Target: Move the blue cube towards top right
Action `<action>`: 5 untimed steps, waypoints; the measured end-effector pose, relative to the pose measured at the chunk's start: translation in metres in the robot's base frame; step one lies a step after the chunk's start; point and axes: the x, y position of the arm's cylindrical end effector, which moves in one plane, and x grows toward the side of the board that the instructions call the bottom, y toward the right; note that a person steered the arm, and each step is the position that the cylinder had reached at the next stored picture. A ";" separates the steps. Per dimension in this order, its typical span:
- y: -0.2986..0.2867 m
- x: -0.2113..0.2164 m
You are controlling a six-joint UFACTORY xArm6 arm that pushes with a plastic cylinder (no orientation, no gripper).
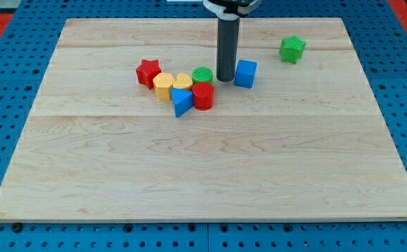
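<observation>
The blue cube [245, 73] sits on the wooden board [203, 161], right of the view's centre in the upper half. My tip [225, 79] rests on the board just to the cube's left, close to it or touching it. The dark rod rises straight up from there out of the view's top. Just left of the tip lies the green cylinder [202, 75].
A cluster lies left of the tip: red star [147, 72], yellow hexagon [163, 86], yellow heart [183, 82], blue triangular block [182, 102], red cylinder [203, 96]. A green star [292, 49] sits alone at the upper right. Blue pegboard surrounds the board.
</observation>
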 end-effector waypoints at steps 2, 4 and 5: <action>0.065 -0.019; 0.079 -0.029; 0.065 -0.050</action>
